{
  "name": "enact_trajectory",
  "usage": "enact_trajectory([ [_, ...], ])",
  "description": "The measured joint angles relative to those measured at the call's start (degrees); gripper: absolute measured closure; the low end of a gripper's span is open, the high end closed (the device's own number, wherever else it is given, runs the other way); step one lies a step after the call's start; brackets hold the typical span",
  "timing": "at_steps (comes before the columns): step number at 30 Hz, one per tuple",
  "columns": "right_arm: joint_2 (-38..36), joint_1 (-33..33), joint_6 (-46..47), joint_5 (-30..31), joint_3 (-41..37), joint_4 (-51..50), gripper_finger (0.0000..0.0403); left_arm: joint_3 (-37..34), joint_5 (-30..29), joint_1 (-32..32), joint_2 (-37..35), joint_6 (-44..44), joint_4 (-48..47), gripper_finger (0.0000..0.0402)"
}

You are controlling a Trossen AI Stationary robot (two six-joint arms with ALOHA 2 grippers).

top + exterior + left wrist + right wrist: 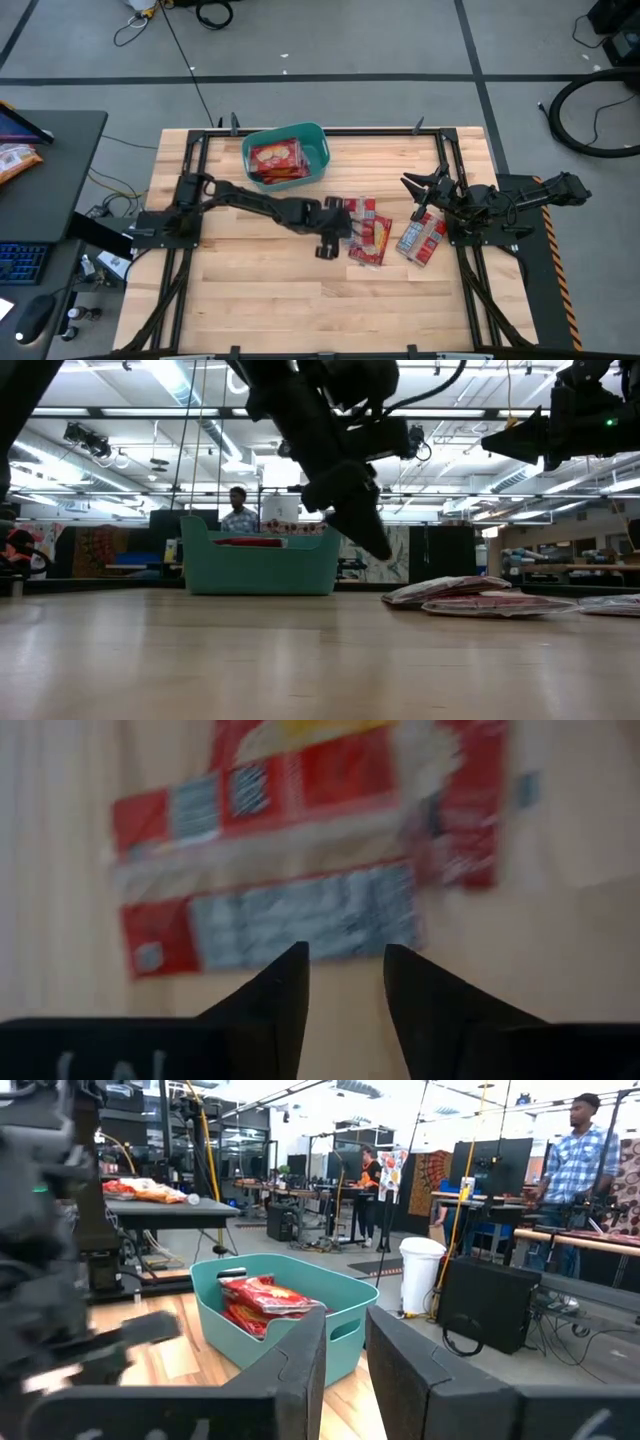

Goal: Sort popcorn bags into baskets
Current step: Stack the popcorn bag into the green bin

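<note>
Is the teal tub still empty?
No. The teal tub already holds red popcorn bags, seen plainly from above, while more packets lie on the table.

arms: dark, jointed | left pincer [345, 985]: black tapered fingers | right arm: black base

Wood table [250, 290] w/ teal tub [316, 135], popcorn bags [372, 235]

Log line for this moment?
left gripper: jaws open, over popcorn bags | right gripper: empty, waiting | teal tub: holds bags
</note>
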Motion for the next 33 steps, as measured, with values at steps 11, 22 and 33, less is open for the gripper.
enact_trajectory([
  [11,0.0,0.0,0.0,0.0,0.0,0.0,0.0322,0.0,-7.3,-5.6,3.2,0.3,10.3,0.0184],
  [22,0.0,0.0,0.0,0.0,0.0,0.1,0.0322,0.1,-10.9,-5.4,7.6,2.7,10.1,0.0158],
  [33,0.0,0.0,0.0,0.0,0.0,0.2,0.0322,0.3,-8.6,-3.7,9.0,-1.2,8.4,0.0232],
])
